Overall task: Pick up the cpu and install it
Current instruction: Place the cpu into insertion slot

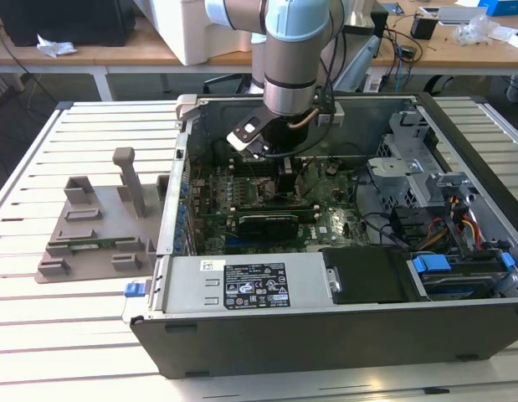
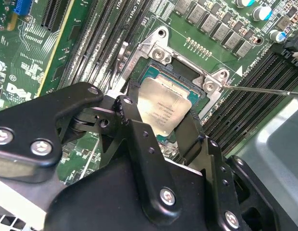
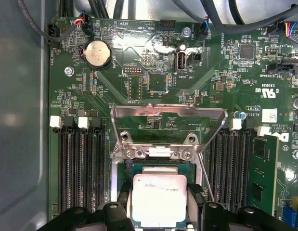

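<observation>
The cpu, a flat square chip with a shiny silver top and thin green rim, sits between my two black fingers. My gripper is part open around its two opposite edges. The chip lies level in or just over the open socket on the green motherboard; I cannot tell if it rests in it. The socket's metal load plate stands folded back. In the exterior view the arm reaches down into the open computer case and the gripper hangs over the board.
Rows of black memory slots flank the socket on both sides. A coin cell and cables lie beyond it. A thin metal lever sticks out beside the socket. A grey holder block stands outside the case, on the exterior view's left.
</observation>
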Tool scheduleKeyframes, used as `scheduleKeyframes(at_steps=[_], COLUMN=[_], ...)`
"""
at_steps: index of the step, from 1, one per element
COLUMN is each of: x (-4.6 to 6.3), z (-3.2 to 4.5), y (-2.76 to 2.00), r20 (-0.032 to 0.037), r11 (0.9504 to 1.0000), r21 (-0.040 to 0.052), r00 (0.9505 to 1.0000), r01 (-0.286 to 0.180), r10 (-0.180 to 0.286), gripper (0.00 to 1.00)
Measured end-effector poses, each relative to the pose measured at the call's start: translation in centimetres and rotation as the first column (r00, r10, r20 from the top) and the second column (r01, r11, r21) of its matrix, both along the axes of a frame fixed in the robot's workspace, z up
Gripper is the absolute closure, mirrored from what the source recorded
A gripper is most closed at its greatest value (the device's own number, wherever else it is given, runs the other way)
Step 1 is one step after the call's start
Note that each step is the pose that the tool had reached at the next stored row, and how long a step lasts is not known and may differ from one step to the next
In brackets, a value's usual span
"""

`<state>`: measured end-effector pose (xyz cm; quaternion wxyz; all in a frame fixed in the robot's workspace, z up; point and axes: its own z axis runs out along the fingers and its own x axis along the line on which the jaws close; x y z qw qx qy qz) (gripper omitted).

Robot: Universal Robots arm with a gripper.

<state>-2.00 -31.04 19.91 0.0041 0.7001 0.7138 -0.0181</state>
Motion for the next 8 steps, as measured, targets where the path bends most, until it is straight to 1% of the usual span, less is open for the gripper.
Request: scheduleKeyframes(at_steps=[3,4,6,7,8], x=[0.00,0.00,0.00,0.00,0.01], z=[-0.01,-0.01,0.03,0.50,0.79], y=[0.00,0.00,0.00,0.00,0.02], r20=[0.0000,0.0000,0.0001,0.0000,0.0000], r11=[1.0000,1.0000,1.0000,1.0000,1.0000], r21=[0.0001,0.0000,0.0002,0.0001,0.0001], r00=[1.0000,1.0000,1.0000,1.0000,1.0000], r01=[0.000,0.000,0.000,0.000,0.000], r10=[0.000,0.000,0.000,0.000,0.000], gripper=[0.44,0.38,0.38,0.38,0.38])
